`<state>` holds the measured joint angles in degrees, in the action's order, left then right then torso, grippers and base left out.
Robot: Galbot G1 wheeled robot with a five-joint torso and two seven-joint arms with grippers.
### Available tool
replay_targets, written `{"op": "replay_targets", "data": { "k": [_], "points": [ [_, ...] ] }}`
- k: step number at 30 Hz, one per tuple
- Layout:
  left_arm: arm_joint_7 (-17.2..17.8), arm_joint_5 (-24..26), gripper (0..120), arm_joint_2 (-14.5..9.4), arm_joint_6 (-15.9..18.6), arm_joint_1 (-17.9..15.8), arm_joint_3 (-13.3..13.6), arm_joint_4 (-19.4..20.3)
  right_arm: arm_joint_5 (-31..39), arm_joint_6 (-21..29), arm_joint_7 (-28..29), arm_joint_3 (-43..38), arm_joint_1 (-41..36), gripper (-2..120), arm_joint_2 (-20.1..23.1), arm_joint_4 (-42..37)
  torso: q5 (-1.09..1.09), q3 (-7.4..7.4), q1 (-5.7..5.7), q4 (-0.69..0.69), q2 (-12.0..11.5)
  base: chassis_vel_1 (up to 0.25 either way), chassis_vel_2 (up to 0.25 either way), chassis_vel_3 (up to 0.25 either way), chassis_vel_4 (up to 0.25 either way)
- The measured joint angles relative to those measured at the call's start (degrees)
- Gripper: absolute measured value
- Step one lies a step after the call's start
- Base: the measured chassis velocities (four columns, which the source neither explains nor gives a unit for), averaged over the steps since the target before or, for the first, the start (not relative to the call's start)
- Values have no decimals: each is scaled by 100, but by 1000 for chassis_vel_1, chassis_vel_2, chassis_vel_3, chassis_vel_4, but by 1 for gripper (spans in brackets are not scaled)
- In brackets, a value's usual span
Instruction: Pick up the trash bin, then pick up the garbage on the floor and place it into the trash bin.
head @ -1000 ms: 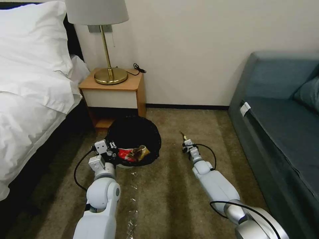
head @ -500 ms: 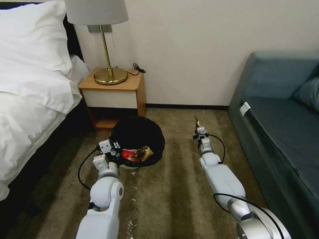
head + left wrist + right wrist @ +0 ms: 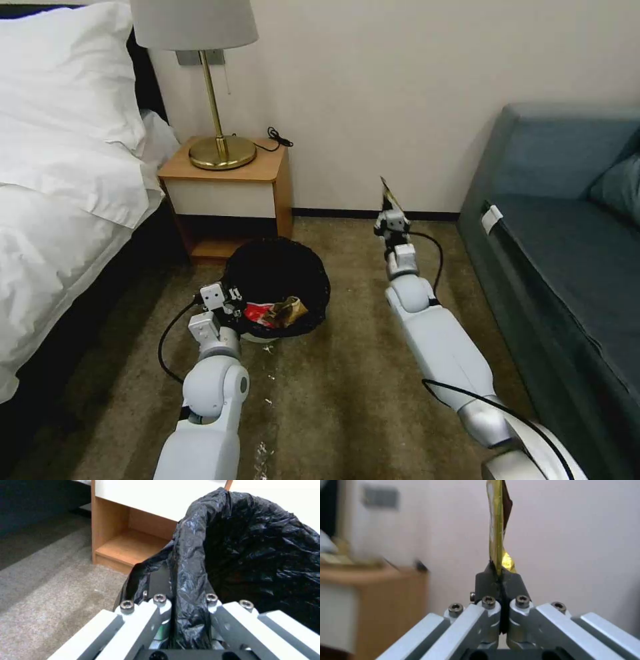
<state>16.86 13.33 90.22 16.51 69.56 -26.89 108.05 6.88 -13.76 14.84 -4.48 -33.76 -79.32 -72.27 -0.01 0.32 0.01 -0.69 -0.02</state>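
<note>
Head view: left gripper [image 3: 230,303] was clamped on the near rim of the trash bin [image 3: 277,280], w/ the bin's black-lined opening just beyond and to the right of it. Red wrapper [image 3: 257,312] and crumpled brown paper bag [image 3: 288,310] lay inside the bin, right beside that gripper. Right gripper [image 3: 391,212] was raised off the carpet [image 3: 347,373], well to the right of the bin, pinching a silvery-yellow wrapper [image 3: 388,193] that stuck up from its tips. A nightstand [image 3: 227,193] stood behind the bin.

Left wrist view: the gripper's fingers [image 3: 159,580] were closed over the bin's rim, one outside and one inside, w/ a fold of black bag [image 3: 253,545] squeezed between them. The bag's hollow opened just past the tips; the nightstand stood beyond.

Right wrist view: dark fingertips [image 3: 486,580] were pressed together on the wrapper's lower end. The wrapper rose straight out from the tips, thin edge toward the camera, gold w/ a brown side.
</note>
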Motion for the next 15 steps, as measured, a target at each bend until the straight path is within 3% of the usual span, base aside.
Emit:
{"op": "replay_targets", "data": {
  "k": [3,15],
  "points": [
    [0,0,4,4,-5,1,5,-9,230,231,181,415,-80,0,16,-642,-1,-1,0,1,0,0,0,0,0],
    [-2,1,4,14,-23,-28,-34,-54,1155,764,641,1619,-447,0,170,-1953,0,-1,0,0,0,0,0,0,0]
  ]
}}
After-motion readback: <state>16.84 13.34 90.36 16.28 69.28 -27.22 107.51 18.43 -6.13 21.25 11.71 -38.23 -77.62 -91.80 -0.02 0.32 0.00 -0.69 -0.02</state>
